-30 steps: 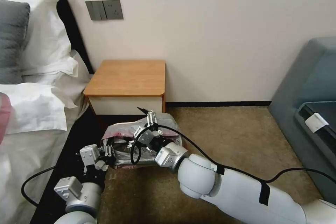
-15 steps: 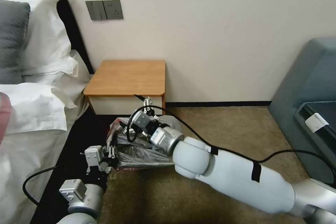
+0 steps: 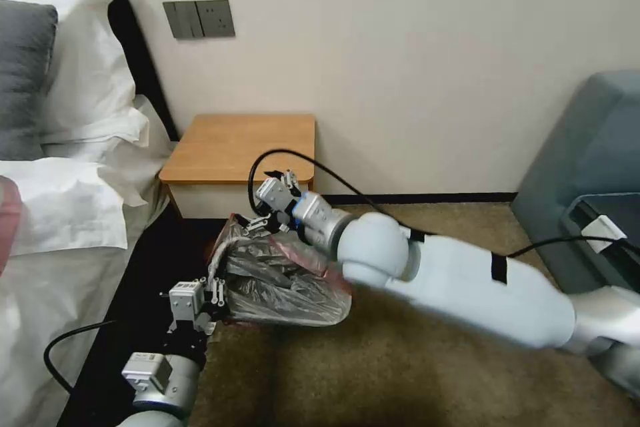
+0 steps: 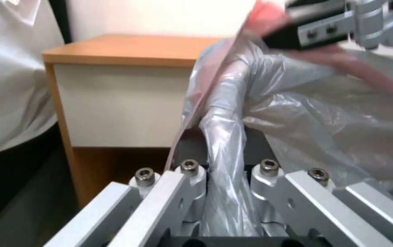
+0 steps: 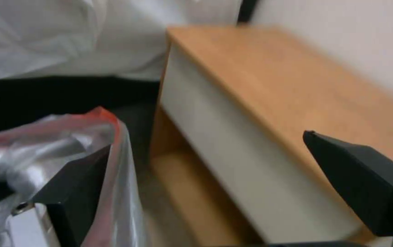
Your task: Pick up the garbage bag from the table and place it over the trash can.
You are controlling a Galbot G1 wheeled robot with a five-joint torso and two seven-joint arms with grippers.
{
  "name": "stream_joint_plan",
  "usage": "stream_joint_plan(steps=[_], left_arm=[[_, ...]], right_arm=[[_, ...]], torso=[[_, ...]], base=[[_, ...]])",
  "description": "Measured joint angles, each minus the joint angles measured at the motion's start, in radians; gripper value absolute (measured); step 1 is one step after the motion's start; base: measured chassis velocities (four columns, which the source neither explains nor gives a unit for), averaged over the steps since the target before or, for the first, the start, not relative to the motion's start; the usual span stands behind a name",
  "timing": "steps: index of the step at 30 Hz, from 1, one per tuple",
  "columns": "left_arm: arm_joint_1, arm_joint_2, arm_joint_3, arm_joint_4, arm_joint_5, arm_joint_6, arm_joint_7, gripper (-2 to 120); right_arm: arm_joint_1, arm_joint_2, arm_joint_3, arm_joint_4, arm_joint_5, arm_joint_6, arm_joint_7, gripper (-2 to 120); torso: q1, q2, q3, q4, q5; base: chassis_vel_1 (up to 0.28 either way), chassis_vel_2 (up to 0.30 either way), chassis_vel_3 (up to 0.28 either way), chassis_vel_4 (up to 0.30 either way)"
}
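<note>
The garbage bag is crinkly grey plastic with a pink-red rim, bulging on the carpet in front of the table, a wooden nightstand. My left gripper is shut on the bag's near left edge. In the left wrist view a twisted fold of the bag runs between its fingers. My right gripper is open at the bag's far rim, just below the table's front edge. One finger sits behind the bag's film, the other finger is out by the table. The trash can is hidden.
A bed with white sheets and pillows lies along the left, its dark base close to my left arm. A grey-blue sofa stands at the right. Brown carpet lies open between them. The wall is right behind the table.
My right gripper has risen and moved back towards the table. My left gripper has kept its hold and barely moved.
</note>
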Motion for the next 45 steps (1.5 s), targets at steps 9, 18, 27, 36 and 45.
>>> stream_joint_plan(steps=[9, 18, 27, 36, 45], left_arm=[[0.003, -0.005, -0.004, 0.017, -0.003, -0.063, 0.054, 8], [0.011, -0.008, -0.036, 0.041, -0.023, -0.118, 0.100, 8], [0.007, -0.012, -0.051, 0.047, -0.051, -0.125, 0.110, 8], [0.004, -0.016, -0.064, 0.061, -0.050, -0.123, 0.111, 8], [0.002, -0.022, -0.056, 0.061, -0.043, -0.120, 0.111, 8]], right_arm=[[0.057, -0.007, 0.019, -0.049, 0.261, -0.066, 0.126, 100], [0.117, -0.047, -0.002, -0.082, 0.540, -0.066, 0.142, 100], [0.191, -0.078, -0.041, -0.072, 0.645, -0.064, 0.184, 100], [0.205, -0.017, 0.040, 0.002, 0.910, -0.062, 0.420, 100], [0.183, 0.017, 0.022, 0.001, 0.976, -0.062, 0.573, 100]], torso=[[0.000, 0.000, 0.000, 0.0001, 0.0000], [0.000, 0.000, 0.000, 0.0000, 0.0000], [0.000, 0.000, 0.000, -0.0002, -0.0002], [0.000, 0.000, 0.000, 0.0000, -0.0002], [0.000, 0.000, 0.000, 0.0001, 0.0000]], base=[[0.000, 0.000, 0.000, 0.000], [0.000, 0.000, 0.000, 0.000], [0.000, 0.000, 0.000, 0.000], [0.000, 0.000, 0.000, 0.000], [0.000, 0.000, 0.000, 0.000]])
